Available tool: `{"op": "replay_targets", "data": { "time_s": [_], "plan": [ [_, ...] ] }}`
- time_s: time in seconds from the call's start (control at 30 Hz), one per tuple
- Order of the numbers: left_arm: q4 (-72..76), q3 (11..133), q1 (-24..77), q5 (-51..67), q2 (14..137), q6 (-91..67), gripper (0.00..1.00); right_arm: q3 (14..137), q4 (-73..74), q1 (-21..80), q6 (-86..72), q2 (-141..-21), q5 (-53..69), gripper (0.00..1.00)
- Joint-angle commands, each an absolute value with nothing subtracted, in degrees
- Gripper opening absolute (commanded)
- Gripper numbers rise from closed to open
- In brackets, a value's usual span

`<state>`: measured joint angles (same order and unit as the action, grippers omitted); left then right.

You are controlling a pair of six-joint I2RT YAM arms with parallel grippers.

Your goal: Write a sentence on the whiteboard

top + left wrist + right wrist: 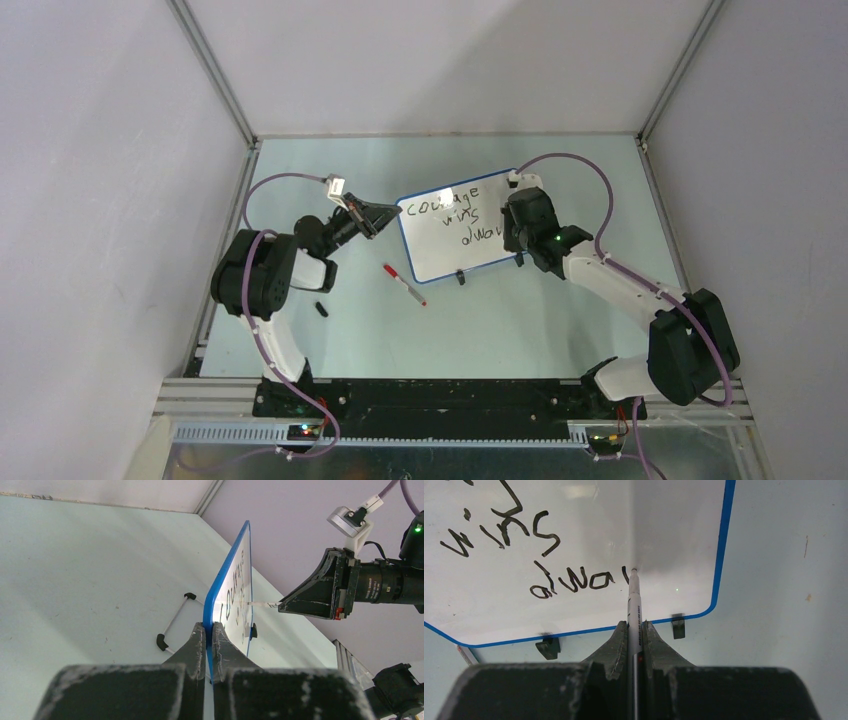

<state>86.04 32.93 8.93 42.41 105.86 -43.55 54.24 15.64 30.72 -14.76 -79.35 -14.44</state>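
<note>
A pale green desk (pixel 560 320) sits boxed in by plain white walls (pixel 100 150), and in the top view the whiteboard (pixel 480 250) lies near its middle, the sentence (pixel 452 212) running in three staggered black lines: "courage", "wins" and an unfinished third word. The left pincer (pixel 372 218) meets the board's left edge; just in front of the board a red-capped pen (pixel 404 284) lies on the desk, with a small black piece (pixel 321 309) well apart to its left. In the left wrist view the board is seen edge-on, the left pincer clamped together on its blue rim, while the right pincer (pixel 282 605) reaches in from the far side with a marker (pixel 261 603) against the written face. In the right wrist view the right pincer is clamped on the marker, whose tip touches the board just after "alwa", above the board's two black feet
</note>
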Motion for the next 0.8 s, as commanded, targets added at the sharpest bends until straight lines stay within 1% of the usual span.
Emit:
{"op": "replay_targets", "data": {
  "time_s": [0.0, 0.77],
  "plan": [
    [87.71, 32.35, 8.78, 43.72, 104.92, -40.87, 0.0, 56.36, 15.44, 30.37, -15.11, -79.96, -14.86, 0.0],
    [87.71, 32.17, 8.72, 43.67, 104.77, -40.83, 0.0, 52.04, 16.02, 32.59, -15.27, -78.63, -15.74, 0.0]
  ]
}}
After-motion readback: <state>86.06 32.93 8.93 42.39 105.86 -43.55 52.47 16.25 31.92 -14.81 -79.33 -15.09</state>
